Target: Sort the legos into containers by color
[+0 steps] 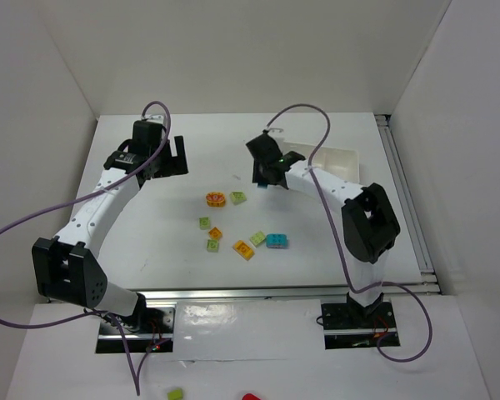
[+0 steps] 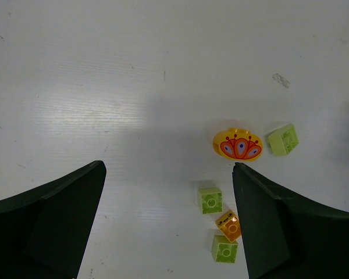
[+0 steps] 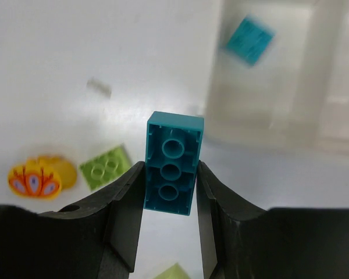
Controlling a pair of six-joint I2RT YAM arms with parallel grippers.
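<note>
Progress was slight, by my reading. The tray (image 3: 250, 136) sat at the far right of the counter (image 1: 150, 242). The right wrist view showed one binned brick (image 3: 250, 39), cyan, lying in the compartment at the left of that view. The other compartments were too blurred to judge.

The right fingers (image 3: 123, 203) were clamped on a held brick (image 3: 173, 171), also cyan, its hollow underside toward the camera, lifted off the counter and just short of the tray. The left fingers (image 2: 52, 215) stood wide apart and gripped nothing, hovering over bare counter beside the scattered pieces.

About eight pieces lay loose mid-counter, so most of the job was left. They were a round orange piece (image 1: 215, 198) with a printed pattern, four green bricks, two orange-yellow ones and a loose cyan brick (image 1: 277, 241). None touched the tray.

White walls (image 1: 50, 100) closed in on three sides. The counter was white and matte, faintly scuffed, with a metal rail (image 1: 250, 293) along its near edge. Beyond the rail, by the arm bases, lay a green stray (image 1: 176, 393) and a red stray (image 1: 250, 397).
</note>
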